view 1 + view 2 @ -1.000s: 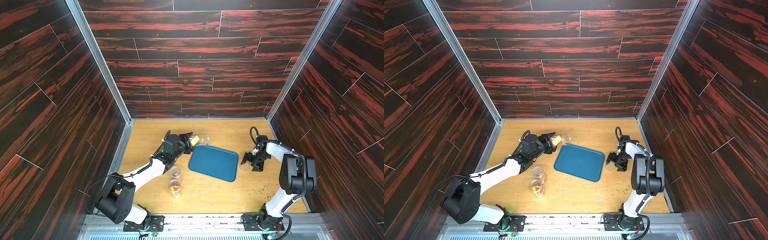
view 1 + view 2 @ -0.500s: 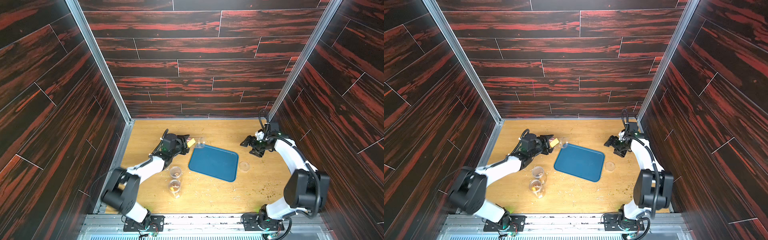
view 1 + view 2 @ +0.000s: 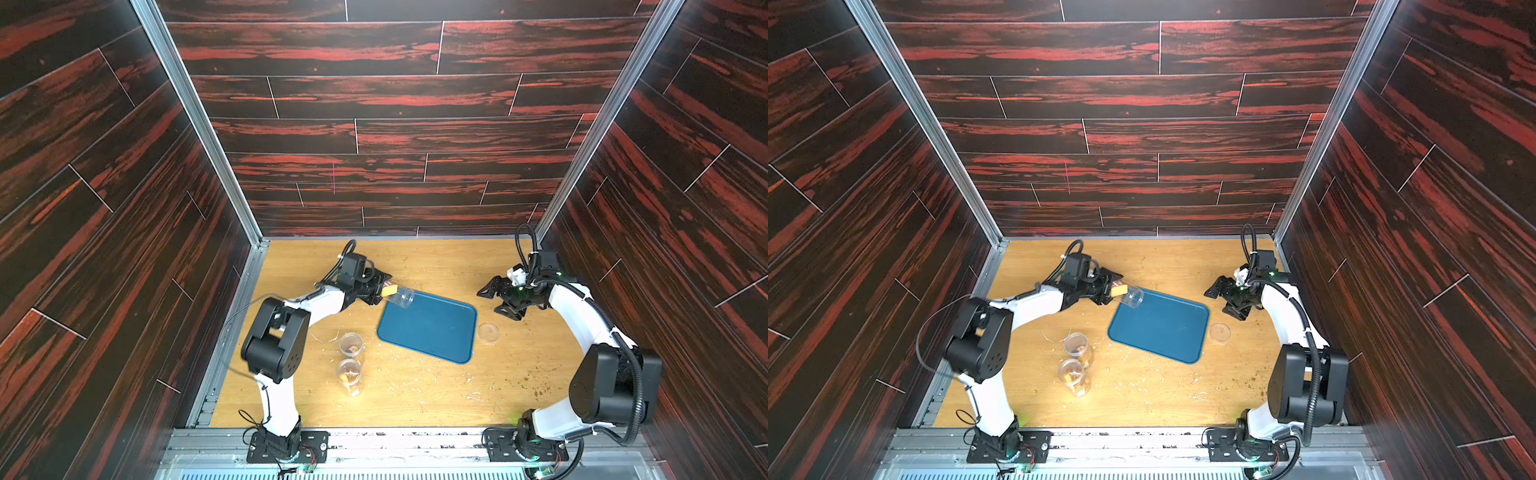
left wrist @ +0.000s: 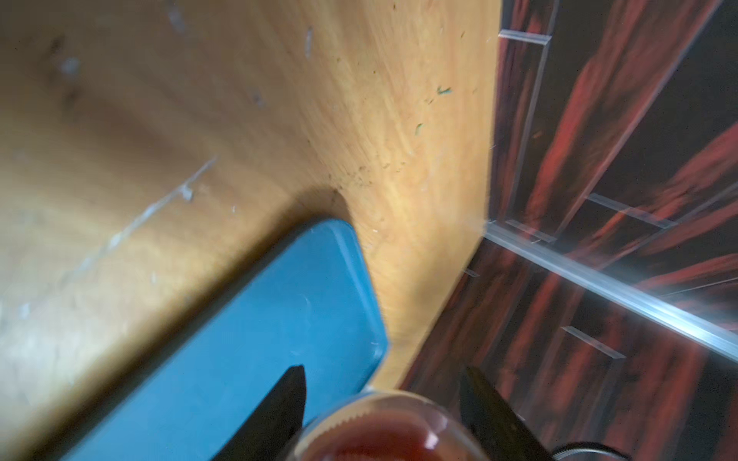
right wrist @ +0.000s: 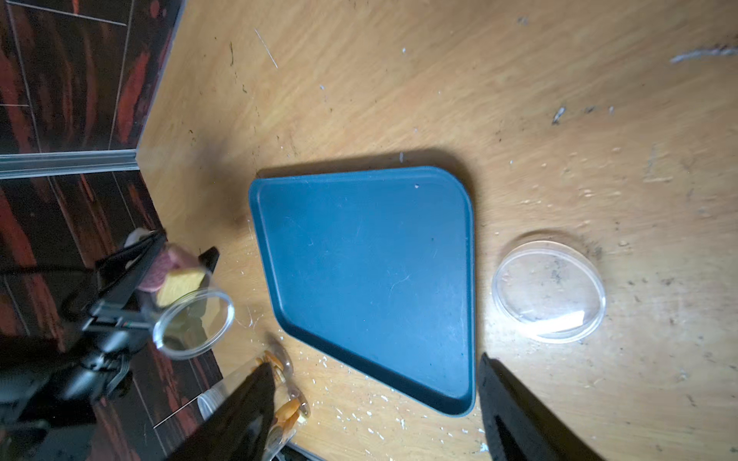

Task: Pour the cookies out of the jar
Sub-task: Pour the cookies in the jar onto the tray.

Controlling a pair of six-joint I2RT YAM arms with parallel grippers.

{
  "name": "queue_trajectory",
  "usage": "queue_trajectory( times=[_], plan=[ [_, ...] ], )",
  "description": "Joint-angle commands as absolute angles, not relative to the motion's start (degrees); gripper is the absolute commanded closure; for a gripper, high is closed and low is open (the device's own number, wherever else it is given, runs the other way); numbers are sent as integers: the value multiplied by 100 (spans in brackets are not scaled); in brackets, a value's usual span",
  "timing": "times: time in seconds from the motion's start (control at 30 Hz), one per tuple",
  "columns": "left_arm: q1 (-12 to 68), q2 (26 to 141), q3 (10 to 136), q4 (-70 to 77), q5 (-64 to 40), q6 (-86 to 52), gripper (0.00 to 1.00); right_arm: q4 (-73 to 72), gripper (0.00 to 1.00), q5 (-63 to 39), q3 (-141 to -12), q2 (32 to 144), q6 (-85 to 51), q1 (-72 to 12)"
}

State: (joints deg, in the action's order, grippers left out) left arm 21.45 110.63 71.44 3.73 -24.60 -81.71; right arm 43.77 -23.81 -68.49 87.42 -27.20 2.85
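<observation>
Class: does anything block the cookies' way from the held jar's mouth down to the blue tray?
Nothing visible. The jar in the left gripper is tilted, open mouth by the tray's corner; the lid lies on the table beyond the tray. The cookies sit deep inside.

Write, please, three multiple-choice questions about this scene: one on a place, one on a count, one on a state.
1. Where does the lid lie?
A) on the table, beside the tray
B) on the tray
C) on a jar

2. How many free jars stand on the table?
A) one
B) four
C) two

3. How is the held jar in the left hand?
A) upright
B) tipped, mouth toward the tray
C) lying on the table

Answers:
1 A: the lid rests on bare wood, apart from the tray.
2 C: only two stand there.
3 B: its open mouth slants down toward the tray, with the cookies inside.
</observation>
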Motion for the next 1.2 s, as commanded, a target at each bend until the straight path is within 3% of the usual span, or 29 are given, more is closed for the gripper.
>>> queue_trajectory(
  times=[0.0,0.57,1.17],
  plan=[
    [2162,11250,7522,-343,-2532,-7298,45,4248,17,-2557,-6820,8569,-2690,264],
    [2711,11652,8259,-639,-1862,-6237,45,3900,17,-2768,-6408,8359,-2637,222],
    [2882,11344,8077,-601,-1205,-5970,45,3433,16,-2927,-5882,7988,-2648,8]
  ],
)
